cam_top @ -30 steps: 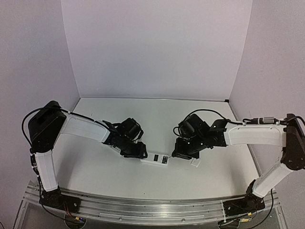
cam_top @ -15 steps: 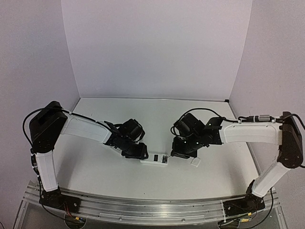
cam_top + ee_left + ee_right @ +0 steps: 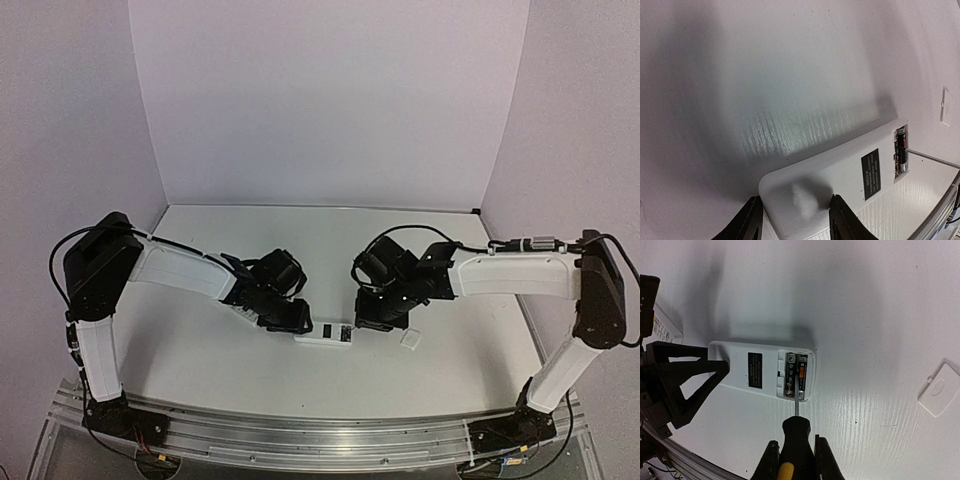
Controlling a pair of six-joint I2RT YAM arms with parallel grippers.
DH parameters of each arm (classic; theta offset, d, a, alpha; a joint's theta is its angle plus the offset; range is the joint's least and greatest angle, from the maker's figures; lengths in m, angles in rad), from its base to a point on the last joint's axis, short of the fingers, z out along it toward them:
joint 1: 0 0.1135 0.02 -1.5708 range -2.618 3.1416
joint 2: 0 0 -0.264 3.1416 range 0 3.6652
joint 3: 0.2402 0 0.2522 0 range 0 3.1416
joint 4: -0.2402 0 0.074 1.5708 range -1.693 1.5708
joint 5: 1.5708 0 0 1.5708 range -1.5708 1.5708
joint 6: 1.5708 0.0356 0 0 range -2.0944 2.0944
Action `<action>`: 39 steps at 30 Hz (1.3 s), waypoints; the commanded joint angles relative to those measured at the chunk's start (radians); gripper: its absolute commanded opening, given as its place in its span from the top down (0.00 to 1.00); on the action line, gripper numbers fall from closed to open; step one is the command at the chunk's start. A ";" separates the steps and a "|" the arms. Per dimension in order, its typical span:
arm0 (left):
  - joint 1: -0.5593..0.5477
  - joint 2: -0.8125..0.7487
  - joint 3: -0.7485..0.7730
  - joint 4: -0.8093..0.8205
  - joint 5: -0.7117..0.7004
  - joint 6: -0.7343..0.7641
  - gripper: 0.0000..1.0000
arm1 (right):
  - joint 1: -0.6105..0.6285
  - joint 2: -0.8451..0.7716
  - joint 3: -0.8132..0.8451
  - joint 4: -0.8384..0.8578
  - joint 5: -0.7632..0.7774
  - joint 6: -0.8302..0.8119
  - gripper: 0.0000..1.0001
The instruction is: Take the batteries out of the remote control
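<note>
Well: remote (image 3: 769,360) black label (image 3: 755,370) unreadable; orange-banded batteries (image 3: 791,376), screwdriver (image 3: 796,440) tip at them.

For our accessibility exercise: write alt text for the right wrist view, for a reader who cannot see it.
The right fingers grip a black-and-yellow screwdriver, its tip at two batteries in the open compartment of a white remote. A small white cover lies apart, at right.
</note>
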 commanded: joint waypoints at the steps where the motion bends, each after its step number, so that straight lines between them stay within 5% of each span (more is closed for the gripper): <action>1: -0.005 0.044 0.015 -0.038 -0.019 -0.011 0.57 | 0.004 0.003 -0.055 0.013 -0.015 0.014 1.00; 20: -0.004 0.090 -0.034 -0.071 -0.026 -0.075 0.63 | -0.098 -0.125 -0.503 0.628 -0.265 0.130 1.00; 29: -0.005 0.098 -0.035 -0.081 -0.028 -0.078 0.63 | -0.107 -0.084 -0.686 1.004 -0.249 0.227 1.00; 39: -0.005 0.087 -0.049 -0.077 -0.033 -0.072 0.64 | -0.107 -0.084 -0.703 1.095 -0.155 0.237 1.00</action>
